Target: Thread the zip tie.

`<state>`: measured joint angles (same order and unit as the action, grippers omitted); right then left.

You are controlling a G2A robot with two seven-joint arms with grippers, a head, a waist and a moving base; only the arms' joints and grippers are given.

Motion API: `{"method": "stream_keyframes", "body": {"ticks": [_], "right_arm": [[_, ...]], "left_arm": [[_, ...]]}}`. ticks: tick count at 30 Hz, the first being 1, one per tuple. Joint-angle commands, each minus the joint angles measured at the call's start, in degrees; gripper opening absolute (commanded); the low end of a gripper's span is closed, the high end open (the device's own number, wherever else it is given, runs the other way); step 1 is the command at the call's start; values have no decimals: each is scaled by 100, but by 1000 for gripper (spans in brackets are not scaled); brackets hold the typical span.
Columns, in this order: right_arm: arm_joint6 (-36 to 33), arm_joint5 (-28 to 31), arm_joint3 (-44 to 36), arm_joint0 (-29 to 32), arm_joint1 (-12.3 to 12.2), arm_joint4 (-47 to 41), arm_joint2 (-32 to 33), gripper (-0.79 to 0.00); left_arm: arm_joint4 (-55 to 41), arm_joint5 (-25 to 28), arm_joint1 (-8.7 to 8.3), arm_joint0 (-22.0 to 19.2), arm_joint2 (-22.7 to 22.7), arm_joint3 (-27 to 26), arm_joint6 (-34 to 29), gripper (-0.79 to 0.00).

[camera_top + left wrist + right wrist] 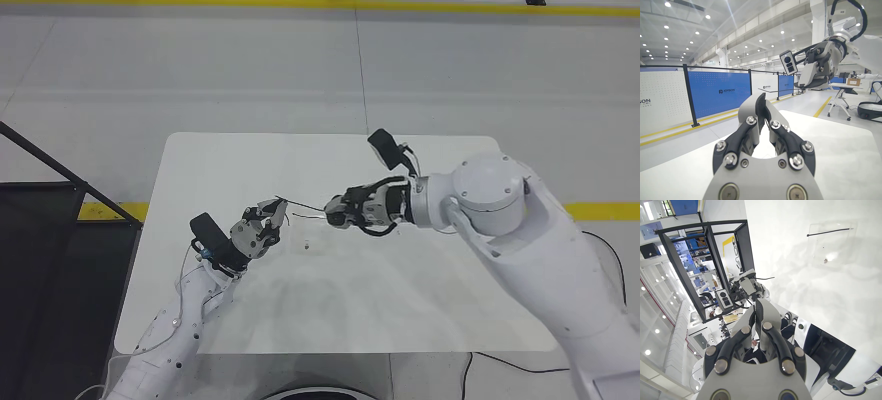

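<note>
Item: black zip tie point(780, 90). My right gripper point(755, 303) clamps its strap, the free end offered just above the left gripper point(762, 98) tips. Left jaws are closed on a thin black strand, I judge its head, steadied for threading. Beyond the right fingertips: spare zip tie point(829, 232), lying flat.

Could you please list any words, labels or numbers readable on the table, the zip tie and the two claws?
White rounded table: none.
Thin black zip tie: none; it is too thin to show any marking.
Grey-and-black left claw and right claw: none, only plain screw heads.
</note>
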<state>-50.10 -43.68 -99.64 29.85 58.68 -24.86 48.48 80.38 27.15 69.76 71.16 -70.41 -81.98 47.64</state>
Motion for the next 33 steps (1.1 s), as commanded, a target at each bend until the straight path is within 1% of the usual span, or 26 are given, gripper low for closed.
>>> {"method": "stream_keyframes", "body": {"ticks": [1, 4, 17, 20, 22, 28, 33], "right_arm": [[-14, -43, -87, 63, -35, 136, 24, -785], [-3, -147, -216, 156, -89, 324, 83, -785], [-3, -147, -216, 156, -89, 324, 83, -785], [91, 48, -247, 308, -97, 246, 142, -785], [56, 115, -296, 414, -122, 202, 220, -785], [-54, 227, -487, 720, -205, 150, 432, -785], [-64, 299, -625, 906, -235, 106, 502, -785]], "left_arm": [[0, 0, 0, 0, 0, 0, 0, -785], [0, 0, 0, 0, 0, 0, 0, -785], [-19, -14, 1, 11, 1, -35, -56, -785], [-129, 215, -10, -39, -35, -123, -278, -785], [-205, 378, -21, -95, -82, -101, -326, -785], [-447, 1076, -52, -309, -160, 40, -388, -785], [-457, 1134, -43, -412, -117, 108, -369, -785]]}}
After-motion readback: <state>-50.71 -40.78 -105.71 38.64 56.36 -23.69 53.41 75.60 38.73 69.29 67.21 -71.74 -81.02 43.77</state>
